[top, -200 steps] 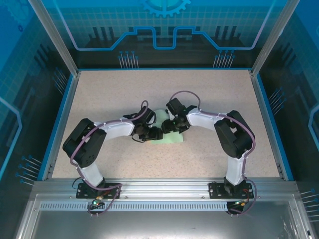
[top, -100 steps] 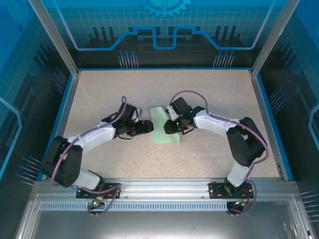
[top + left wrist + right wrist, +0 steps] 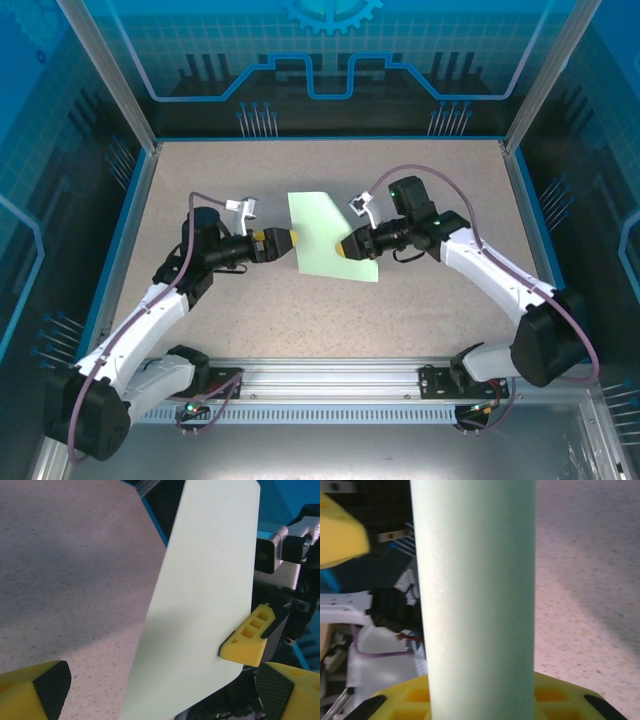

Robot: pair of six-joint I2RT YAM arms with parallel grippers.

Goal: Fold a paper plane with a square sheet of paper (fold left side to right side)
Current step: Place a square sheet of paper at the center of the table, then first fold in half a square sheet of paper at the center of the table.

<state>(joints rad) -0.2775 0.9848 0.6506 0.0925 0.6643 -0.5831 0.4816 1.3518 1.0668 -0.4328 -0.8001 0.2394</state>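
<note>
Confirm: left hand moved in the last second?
Yes. The left hand rose higher above the table, leaving the square sheet of paper to the right hand.

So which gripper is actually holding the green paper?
The right gripper, shut on the square sheet of paper; the left gripper stands open.

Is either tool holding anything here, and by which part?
The right tool pinches the green sheet of paper by its edge on the right arm's side. The left tool stands open beside the sheet, holding nothing.
</note>
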